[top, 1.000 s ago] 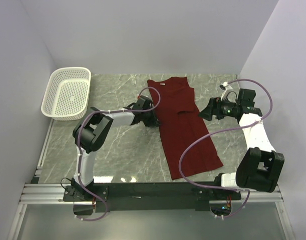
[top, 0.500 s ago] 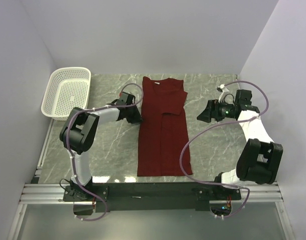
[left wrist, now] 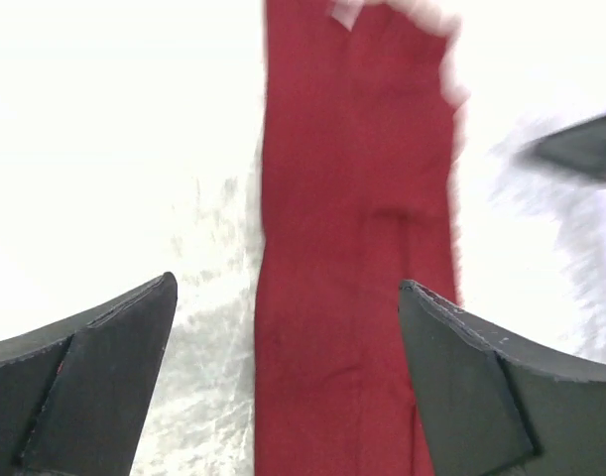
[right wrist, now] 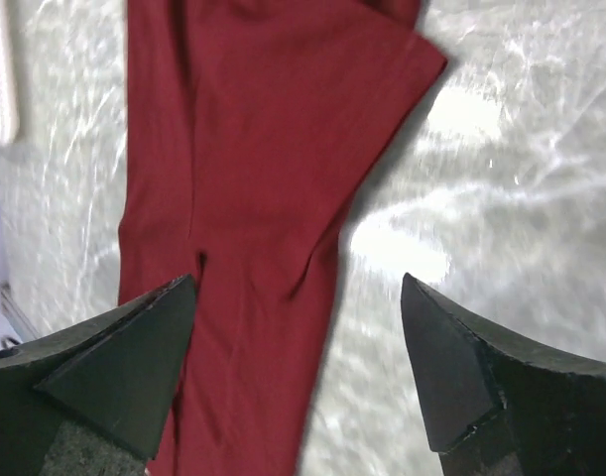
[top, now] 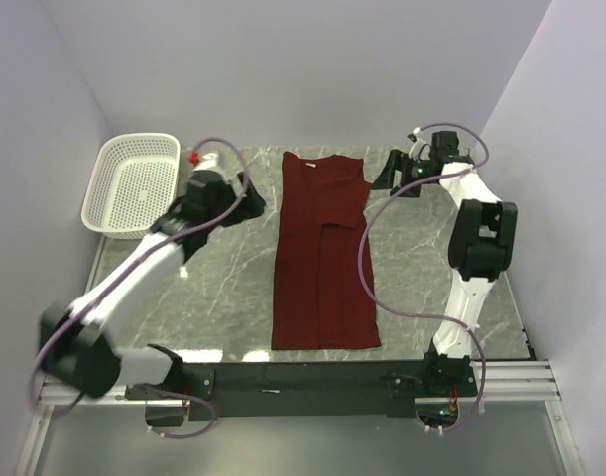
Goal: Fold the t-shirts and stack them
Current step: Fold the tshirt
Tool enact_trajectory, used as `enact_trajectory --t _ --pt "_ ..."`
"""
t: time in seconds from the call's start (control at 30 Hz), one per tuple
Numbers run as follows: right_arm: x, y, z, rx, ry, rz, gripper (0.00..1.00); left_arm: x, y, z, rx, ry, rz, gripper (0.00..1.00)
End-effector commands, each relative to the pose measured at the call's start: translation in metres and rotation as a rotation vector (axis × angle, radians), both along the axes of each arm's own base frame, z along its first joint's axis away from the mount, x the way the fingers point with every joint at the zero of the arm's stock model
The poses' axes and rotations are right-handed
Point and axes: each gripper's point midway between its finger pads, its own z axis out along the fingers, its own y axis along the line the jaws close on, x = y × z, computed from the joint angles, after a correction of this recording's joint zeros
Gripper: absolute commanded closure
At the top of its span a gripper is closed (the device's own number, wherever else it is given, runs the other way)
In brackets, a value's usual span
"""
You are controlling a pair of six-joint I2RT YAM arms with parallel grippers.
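Grey marbled worktop [top: 223, 288] between pale walls carries a maroon t-shirt [top: 322, 258], folded lengthwise into a narrow strip at the middle, collar toward the far wall. The left fingers [top: 249, 190] hover spread wide and empty between the white basket [top: 134, 183] and the shirt. The right fingers [top: 387, 171], equally wide and empty, hang beside its far right sleeve.

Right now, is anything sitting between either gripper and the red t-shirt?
Nothing visible does. Only bare table lies between the left gripper, the right gripper and the t-shirt; the white basket sits off beyond the left gripper.
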Motion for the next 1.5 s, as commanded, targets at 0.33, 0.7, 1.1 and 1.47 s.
enact_trajectory --t 0.33,0.7,1.1,1.47 --pt "0.062 0.016 -0.043 0.006 0.166 -0.306 0.25 -0.119 0.068 0.062 -0.174 -0.264 0.098 0.00" --pt "0.075 0.032 -0.068 0.123 0.247 -0.307 0.47 -0.144 0.082 0.059 -0.294 -0.243 0.185 0.00" --pt "0.087 0.014 -0.051 0.165 0.178 -0.356 0.77 -0.143 0.080 0.058 -0.318 -0.233 0.198 0.01" --pt "0.088 0.033 -0.018 0.181 0.091 -0.273 0.95 -0.145 0.079 0.058 -0.329 -0.235 0.192 0.01"
